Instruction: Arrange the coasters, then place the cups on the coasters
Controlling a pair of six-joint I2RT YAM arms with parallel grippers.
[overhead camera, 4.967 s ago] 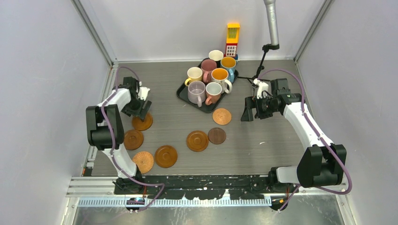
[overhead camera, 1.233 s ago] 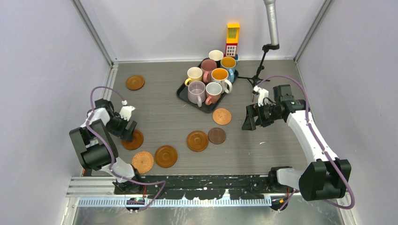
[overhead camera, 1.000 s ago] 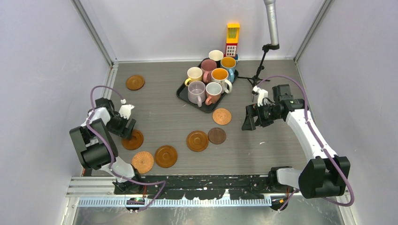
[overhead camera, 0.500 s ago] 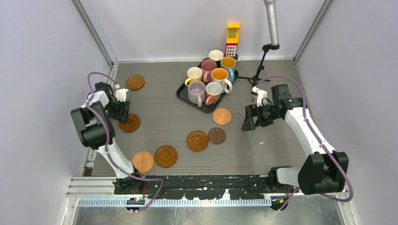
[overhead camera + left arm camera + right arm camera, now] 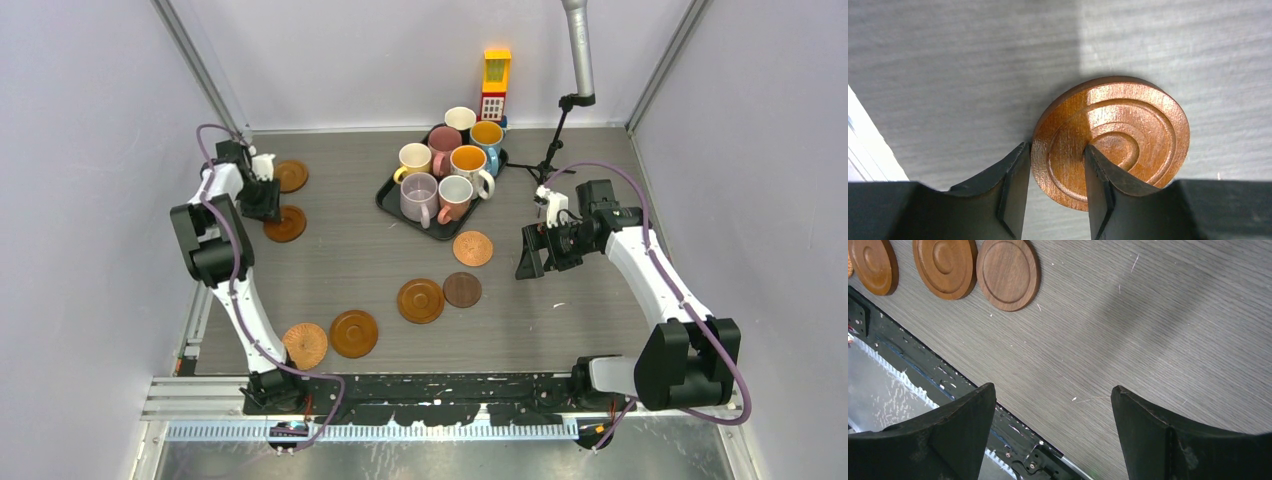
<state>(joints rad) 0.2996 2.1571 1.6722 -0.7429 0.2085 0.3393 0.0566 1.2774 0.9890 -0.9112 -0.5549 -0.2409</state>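
Left gripper (image 5: 1055, 148) clamped on the rim of a ringed coaster (image 5: 1128, 125) at the table's (image 5: 340, 260) 10 o'clock; right gripper (image 5: 1053, 390) spread wide, holding nothing.

Left to right, top view:
- **Held disc:** copper-brown wood grain with turned concentric rings. One black finger is outside the rim, the other on its face. It's not lifted.
- **10 o'clock:** plain coaster (image 5: 291, 176) just beside it at its 12 o'clock.
- **7 o'clock:** pale woven-look coaster (image 5: 305, 344) just beside dark ringed coaster (image 5: 354, 333).
- **Centre:** centre ringed coaster (image 5: 420, 300), with flat dark coaster (image 5: 462, 289) at its 3 o'clock. Orange coaster (image 5: 473, 248) is at 1 o'clock of that pair.
- **12 o'clock:** seven glossy mugs (image 5: 418, 194) packed on a black rectangular tray (image 5: 388, 197).
- **3 o'clock:** right gripper's jaws over bare grey grain.
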